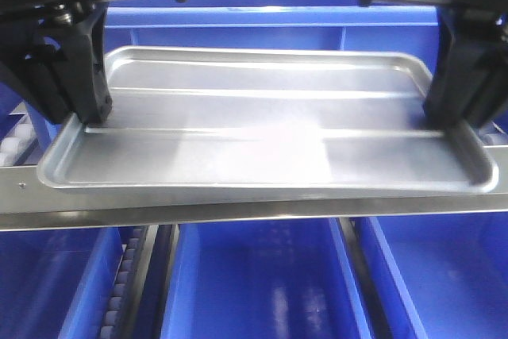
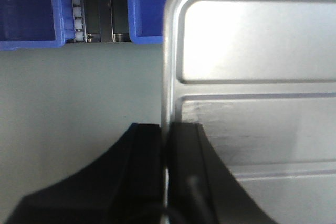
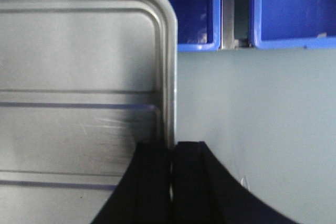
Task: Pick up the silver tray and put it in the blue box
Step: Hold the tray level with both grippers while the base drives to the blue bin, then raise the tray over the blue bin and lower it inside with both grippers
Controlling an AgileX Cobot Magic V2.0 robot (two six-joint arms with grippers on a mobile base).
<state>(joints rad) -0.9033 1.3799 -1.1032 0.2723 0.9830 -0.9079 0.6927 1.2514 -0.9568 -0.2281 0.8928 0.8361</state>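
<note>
The silver tray (image 1: 262, 129) lay about level across the middle of the frame, its near long edge running just above a steel rail (image 1: 238, 213). The left claw (image 1: 94, 105) was clamped on the rim of the left short edge and the right claw (image 1: 444, 109) on the right short edge, each with one finger inside the rim and one outside. The blue box (image 1: 270, 29) showed behind the far edge, upper centre. Beyond both short edges, the wrist views showed an open pale surface (image 2: 79, 87).
</note>
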